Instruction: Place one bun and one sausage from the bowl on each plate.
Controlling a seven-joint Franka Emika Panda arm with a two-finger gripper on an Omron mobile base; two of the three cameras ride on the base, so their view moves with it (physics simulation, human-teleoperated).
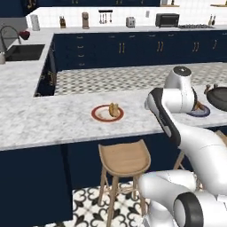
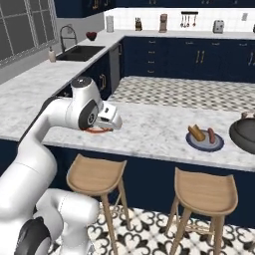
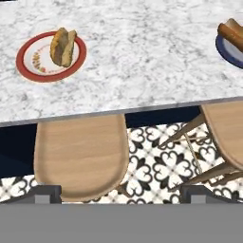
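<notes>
The white plate with a red-brown rim (image 3: 28,66) lies on the marble counter with a bun (image 3: 63,46) on it; it also shows as the red-rimmed plate (image 1: 100,116) with the bun (image 1: 114,109). To its right, the dark blue plate (image 2: 203,144) carries a bun (image 2: 196,132) and a sausage (image 2: 211,135). The dark bowl (image 2: 243,133) stands further right, something brown showing at its rim. My gripper (image 3: 121,194) hangs above the counter's front edge between the two plates, fingertips (image 3: 45,193) wide apart, open and holding nothing.
Two wooden stools (image 2: 95,175) (image 2: 205,191) stand under the counter's front edge over a patterned floor. A sink (image 2: 79,53) is set into the counter at the left. Dark blue cabinets and small appliances line the back wall.
</notes>
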